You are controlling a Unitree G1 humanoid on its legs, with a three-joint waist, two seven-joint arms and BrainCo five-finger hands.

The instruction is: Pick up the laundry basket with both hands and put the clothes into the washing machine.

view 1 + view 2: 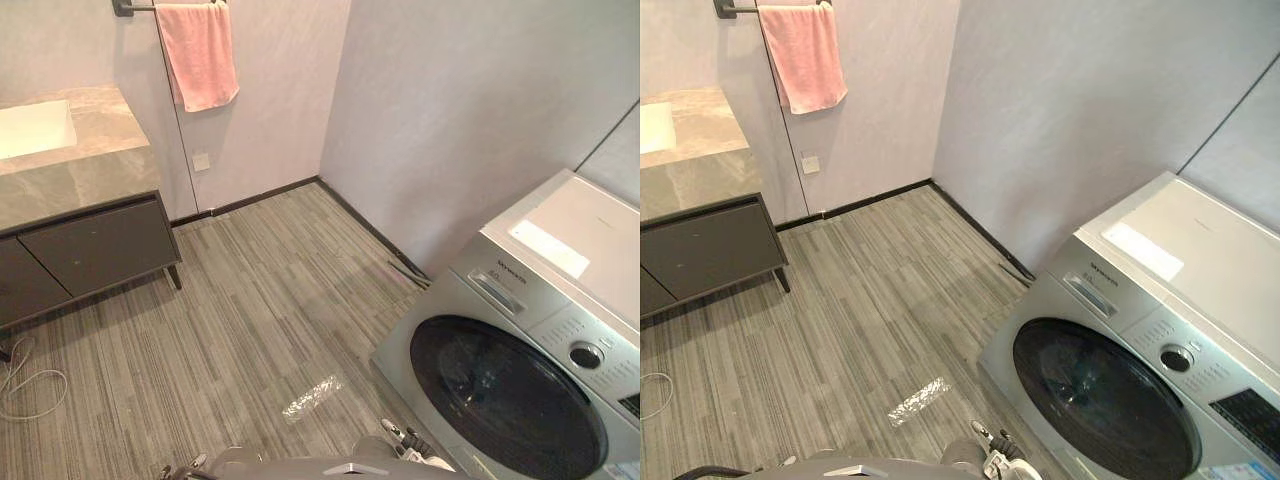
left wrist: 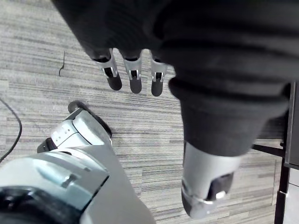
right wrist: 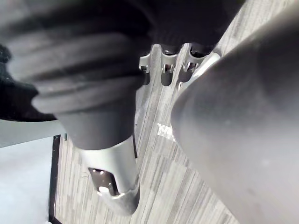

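Grey plank floor (image 1: 260, 330) runs wide btwn cabinet (image 1: 90, 250) & washing machine (image 1: 530, 340); left hand (image 2: 135, 79) & right hand (image 3: 114, 182) fingers straight, apart.

Silver front-loading washing machine (image 1: 560, 300), round dark door (image 1: 505, 400) shut, upright on the robot's right

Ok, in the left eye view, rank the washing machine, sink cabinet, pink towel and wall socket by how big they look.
1. washing machine, though it is also nearest the camera
2. sink cabinet
3. pink towel
4. wall socket
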